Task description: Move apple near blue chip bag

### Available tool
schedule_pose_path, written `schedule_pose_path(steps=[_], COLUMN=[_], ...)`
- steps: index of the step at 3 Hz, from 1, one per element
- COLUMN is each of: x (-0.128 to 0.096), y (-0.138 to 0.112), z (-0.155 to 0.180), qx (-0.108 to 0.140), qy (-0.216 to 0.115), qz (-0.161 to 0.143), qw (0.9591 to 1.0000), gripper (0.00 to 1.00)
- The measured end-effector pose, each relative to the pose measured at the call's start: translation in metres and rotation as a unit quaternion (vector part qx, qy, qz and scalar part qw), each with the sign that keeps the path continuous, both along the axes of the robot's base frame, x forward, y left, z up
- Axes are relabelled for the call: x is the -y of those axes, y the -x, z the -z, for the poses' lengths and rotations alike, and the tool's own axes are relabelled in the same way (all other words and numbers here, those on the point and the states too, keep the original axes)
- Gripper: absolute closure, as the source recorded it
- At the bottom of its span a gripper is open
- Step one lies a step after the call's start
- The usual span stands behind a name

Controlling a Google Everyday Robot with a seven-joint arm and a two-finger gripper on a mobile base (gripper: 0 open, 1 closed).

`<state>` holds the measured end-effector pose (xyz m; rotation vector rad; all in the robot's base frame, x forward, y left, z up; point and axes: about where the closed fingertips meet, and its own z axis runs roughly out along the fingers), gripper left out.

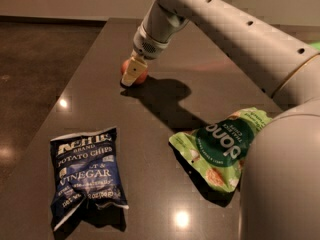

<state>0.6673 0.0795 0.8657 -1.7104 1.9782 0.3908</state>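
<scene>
The apple (141, 77), small and red-orange, rests on the dark table far back, left of centre. My gripper (133, 73) reaches down from the upper right and sits right over the apple, covering its middle, so the apple shows only on either side of it. The blue chip bag (86, 175), dark navy with white "POTATO CHIPS" and "VINEGAR" lettering, lies flat at the front left, well apart from the apple and nearer to the camera.
A green chip bag (220, 146) with a dark green circle lies at the right, partly behind my arm's big pale housing (280, 184). The table's left edge (65, 79) runs diagonally, with the floor beyond it.
</scene>
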Motion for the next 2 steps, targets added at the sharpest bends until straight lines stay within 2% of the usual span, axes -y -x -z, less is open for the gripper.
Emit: schedule_pose_path(steps=[1,2], x=[0.001,-0.007], y=[0.003,0.025], z=[-0.006,-0.021], qx=[0.007,0.021], qy=[-0.002,-0.014], qz=[-0.017,-0.058], qw=[0.9998,0.998], gripper=[0.59,0.83])
